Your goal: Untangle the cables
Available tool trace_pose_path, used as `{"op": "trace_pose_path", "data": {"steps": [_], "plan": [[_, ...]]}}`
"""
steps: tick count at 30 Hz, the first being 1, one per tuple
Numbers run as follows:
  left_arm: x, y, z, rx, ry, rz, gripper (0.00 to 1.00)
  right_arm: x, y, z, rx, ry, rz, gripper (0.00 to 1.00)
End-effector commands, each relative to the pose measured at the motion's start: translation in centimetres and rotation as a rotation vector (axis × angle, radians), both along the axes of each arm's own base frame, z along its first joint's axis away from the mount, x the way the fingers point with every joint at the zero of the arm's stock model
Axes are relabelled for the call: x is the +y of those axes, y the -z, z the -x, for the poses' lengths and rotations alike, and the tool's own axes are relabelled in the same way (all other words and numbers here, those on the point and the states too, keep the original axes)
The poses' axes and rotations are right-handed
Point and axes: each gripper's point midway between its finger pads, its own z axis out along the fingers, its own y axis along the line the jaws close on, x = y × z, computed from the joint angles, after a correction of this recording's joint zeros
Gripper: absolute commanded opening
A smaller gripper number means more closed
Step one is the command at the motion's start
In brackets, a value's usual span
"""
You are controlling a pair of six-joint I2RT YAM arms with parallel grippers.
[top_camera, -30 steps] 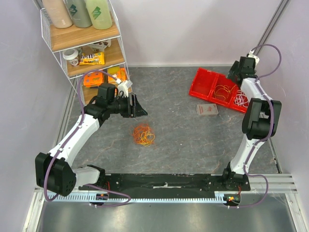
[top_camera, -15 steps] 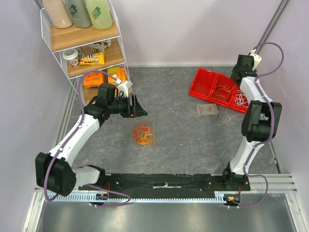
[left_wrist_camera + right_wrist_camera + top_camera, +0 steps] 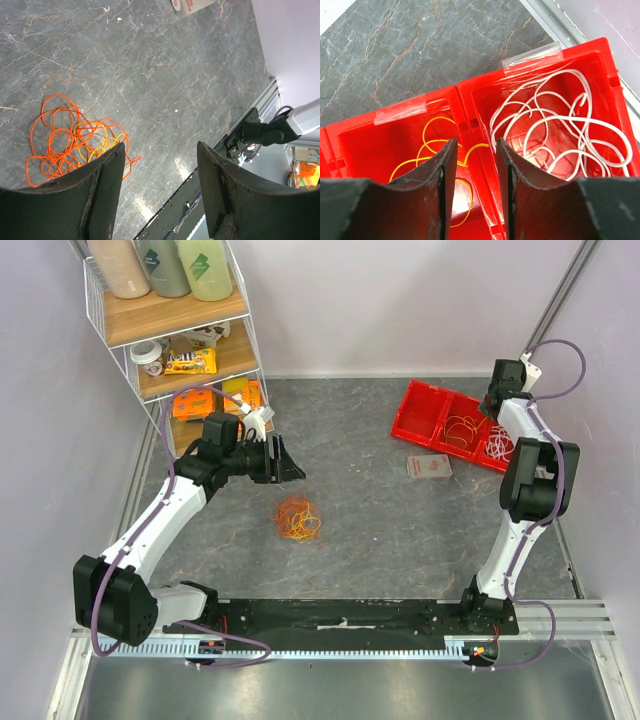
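Observation:
A tangle of orange and yellow cables (image 3: 297, 520) lies on the grey table; it also shows in the left wrist view (image 3: 75, 140). My left gripper (image 3: 290, 465) is open and empty, above and up-left of the tangle; in its wrist view (image 3: 160, 155) the tangle is beside the left finger. My right gripper (image 3: 476, 150) is open and empty above the red bins (image 3: 450, 426). Yellow cables (image 3: 437, 150) lie in the middle bin and white cables (image 3: 560, 125) in the right bin.
A wire shelf (image 3: 190, 330) with bottles and snack packs stands at the back left. A small card packet (image 3: 429, 467) lies in front of the red bins. The black base rail (image 3: 340, 615) runs along the near edge.
The right arm's wrist has shifted slightly to the right and down over the bins. The left arm and the tangle have not moved.

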Motion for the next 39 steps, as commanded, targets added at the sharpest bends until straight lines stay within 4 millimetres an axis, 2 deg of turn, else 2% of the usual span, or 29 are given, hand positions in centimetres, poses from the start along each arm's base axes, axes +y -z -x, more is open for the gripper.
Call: {"op": "trace_pose_path", "data": {"steps": [1,7,11,17,21,23,26,28,30,32,36,38,39], "plan": [[-0.4,-0.9,-0.2,-0.011,0.01,0.043,0.65,0.1,-1.1,-1.4,-0.041,-0.001,-0.005,0.42],[-0.4,-1.0,-0.1,-0.013,0.01,0.045,0.65,0.3,-0.9,-1.5,-0.036,-0.011,-0.008,0.21],[-0.3,-1.0,-0.2,-0.013,0.008,0.045,0.65,0.7,-1.8,-1.7,-0.042,-0.021,0.025,0.08],[-0.3,-1.0,-0.2,-0.015,0.007,0.044,0.65,1.3,-3.3,-1.9,-0.025,-0.027,0.109,0.02],[-0.3,-1.1,-0.1,-0.016,0.008,0.047,0.65,3.0,-4.0,-1.7,-0.022,-0.047,0.135,0.0],[-0.3,-1.1,-0.1,-0.016,0.008,0.047,0.65,4.2,-2.9,-1.6,-0.016,-0.07,0.114,0.0],[-0.3,-1.2,-0.2,-0.023,0.006,0.046,0.65,5.5,0.2,-1.1,0.015,-0.093,0.052,0.0],[-0.1,-1.0,-0.3,-0.02,0.0,0.041,0.65,6.1,1.8,-0.9,0.033,-0.115,0.024,0.06],[-0.1,-0.9,-0.3,-0.018,-0.003,0.038,0.65,6.3,1.8,-0.9,0.037,-0.135,0.025,0.16],[-0.2,-0.7,-0.4,-0.012,-0.001,0.036,0.65,6.5,0.3,-1.0,0.018,-0.156,0.045,0.28],[-0.2,-0.3,-0.4,-0.002,-0.001,0.032,0.66,7.7,-6.0,0.1,-0.078,-0.184,0.087,0.49],[-0.1,-0.2,-0.5,0.001,0.0,0.031,0.69,10.2,-8.2,1.5,-0.132,-0.223,0.066,0.61],[-0.1,-0.1,-0.6,0.0,-0.001,0.026,0.71,11.9,-8.4,2.3,-0.145,-0.252,0.049,0.66]]}}
